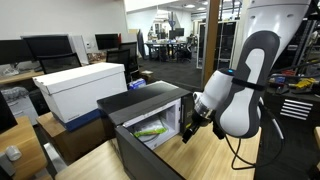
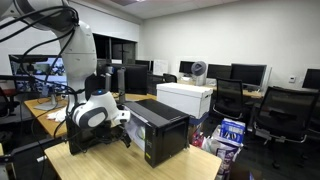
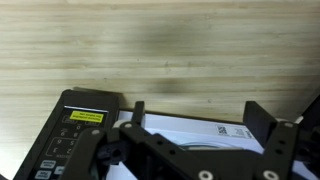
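A black microwave [image 1: 150, 105] stands on the wooden table [image 1: 215, 160], and it shows in both exterior views [image 2: 160, 125]. Its front faces the arm and its white inside shows, with a yellow-green thing [image 1: 150, 131] in it. My gripper [image 1: 190, 128] is right at the microwave's open front. In the wrist view my gripper [image 3: 200, 115] is open, with its two black fingers apart and nothing between them. Below them lie a white surface with a printed label [image 3: 230, 130] and the microwave's control panel [image 3: 70, 135] with a yellow sticker. I cannot tell whether the fingers touch anything.
A large white box [image 1: 85, 85] stands beyond the microwave and also shows in an exterior view [image 2: 185, 97]. Desks with monitors [image 1: 50, 47] and office chairs [image 2: 275, 110] stand around. Cables [image 1: 240, 150] hang from the arm. Bare wooden table top [image 3: 160, 50] lies ahead of the fingers.
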`<move>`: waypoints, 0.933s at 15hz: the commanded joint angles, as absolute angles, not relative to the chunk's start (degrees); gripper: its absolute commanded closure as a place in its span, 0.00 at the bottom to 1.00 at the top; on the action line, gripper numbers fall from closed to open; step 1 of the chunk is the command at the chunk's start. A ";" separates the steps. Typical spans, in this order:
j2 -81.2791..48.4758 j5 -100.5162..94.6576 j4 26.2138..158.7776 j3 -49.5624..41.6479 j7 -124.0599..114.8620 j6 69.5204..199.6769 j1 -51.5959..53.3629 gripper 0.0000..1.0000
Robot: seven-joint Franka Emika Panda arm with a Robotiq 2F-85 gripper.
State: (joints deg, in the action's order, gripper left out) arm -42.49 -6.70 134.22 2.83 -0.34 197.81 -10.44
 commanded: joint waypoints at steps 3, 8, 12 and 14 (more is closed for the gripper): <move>-43.19 -6.67 131.60 2.91 0.51 198.99 -10.73 0.00; -43.93 -7.83 128.75 2.35 2.53 198.37 -9.23 0.00; -44.84 -8.43 127.51 2.43 4.11 198.32 -6.96 0.00; -45.72 -7.30 124.22 1.94 3.76 198.11 -4.62 0.00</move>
State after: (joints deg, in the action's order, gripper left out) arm -44.74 -7.65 126.62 2.75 2.78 197.78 -6.21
